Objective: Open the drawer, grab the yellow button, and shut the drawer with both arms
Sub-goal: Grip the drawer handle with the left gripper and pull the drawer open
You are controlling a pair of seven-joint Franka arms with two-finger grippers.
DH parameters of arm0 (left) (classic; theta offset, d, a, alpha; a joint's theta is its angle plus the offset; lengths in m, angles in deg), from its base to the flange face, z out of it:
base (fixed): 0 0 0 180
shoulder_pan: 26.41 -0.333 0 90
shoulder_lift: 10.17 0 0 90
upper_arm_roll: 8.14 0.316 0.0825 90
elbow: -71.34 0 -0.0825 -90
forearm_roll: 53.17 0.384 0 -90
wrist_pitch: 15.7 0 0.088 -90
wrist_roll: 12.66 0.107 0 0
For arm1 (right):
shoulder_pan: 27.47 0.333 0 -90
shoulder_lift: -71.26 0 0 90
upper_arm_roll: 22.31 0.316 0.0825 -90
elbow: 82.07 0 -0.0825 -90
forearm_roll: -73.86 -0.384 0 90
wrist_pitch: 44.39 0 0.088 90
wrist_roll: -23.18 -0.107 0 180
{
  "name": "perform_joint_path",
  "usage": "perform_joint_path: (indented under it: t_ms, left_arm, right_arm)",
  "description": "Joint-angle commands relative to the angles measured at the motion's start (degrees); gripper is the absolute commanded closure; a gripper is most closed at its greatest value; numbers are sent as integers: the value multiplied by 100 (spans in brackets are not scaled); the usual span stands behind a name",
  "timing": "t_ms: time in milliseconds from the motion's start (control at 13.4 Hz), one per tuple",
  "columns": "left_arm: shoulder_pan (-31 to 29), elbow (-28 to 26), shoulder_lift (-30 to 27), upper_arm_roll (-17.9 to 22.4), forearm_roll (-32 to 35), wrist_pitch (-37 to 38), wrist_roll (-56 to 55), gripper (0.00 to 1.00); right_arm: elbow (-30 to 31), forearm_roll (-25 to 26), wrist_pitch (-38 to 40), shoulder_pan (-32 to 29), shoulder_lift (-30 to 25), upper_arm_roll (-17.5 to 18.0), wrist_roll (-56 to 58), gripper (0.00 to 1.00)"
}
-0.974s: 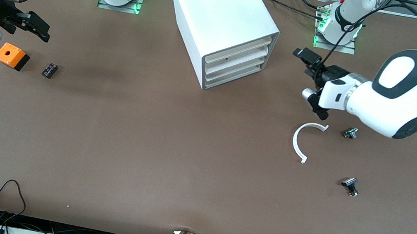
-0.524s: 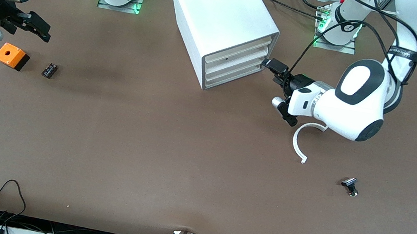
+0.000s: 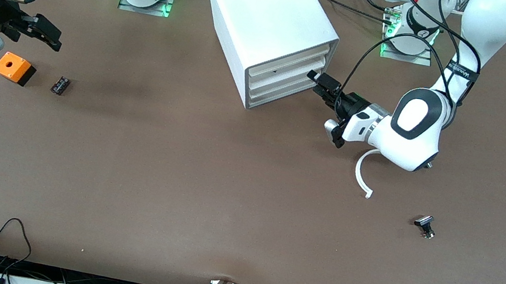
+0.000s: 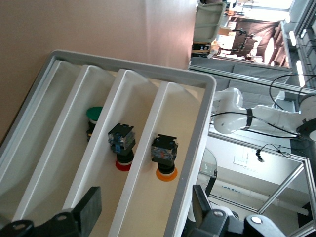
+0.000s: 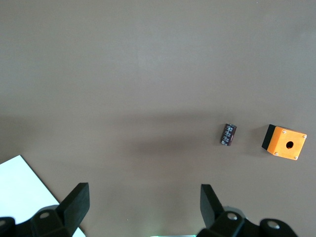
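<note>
My left gripper [image 3: 317, 80] is spread wide, right at the cabinet [image 3: 271, 28] front, against the drawer [image 3: 289, 74] fronts. The left wrist view shows the button [image 4: 165, 154], orange-capped, lying inside the cabinet. My right gripper [image 3: 42, 32] waits spread over the table near the orange box [image 3: 14, 67], well apart from the cabinet.

The cabinet [image 3: 269, 28] stands mid-table; the orange box [image 3: 14, 67] lies toward the right arm's end, the curved strip [image 3: 363, 176] apparently toward the left arm's end.

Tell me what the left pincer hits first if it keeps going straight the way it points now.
Most likely the cabinet: the left pincer, open, points at the drawer fronts from just beside them, probably a middle one. Exact height is unclear.
</note>
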Motion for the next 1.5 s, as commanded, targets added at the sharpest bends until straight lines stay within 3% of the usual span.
perform_joint_path:
  t_ms: [0, 749, 1198, 1423]
  left_arm:
    - [-51, -196, -128, -32, -270, -82, 534, 20]
    - [317, -829, -163, -40, -498, -310, 1731, 51]
    - [485, -1005, -198, -40, -489, -416, 1890, 53]
    - [476, -1250, -285, -312, -498, -792, 1890, 53]
  right_arm:
    - [19, -29, 28, 42, -42, -15, -81, 1]
    - [19, -29, 2, 42, -15, -15, -64, 1]
    - [11, -29, 10, 42, -15, -15, -64, 1]
    - [11, -20, 37, 42, -15, -15, -55, 1]
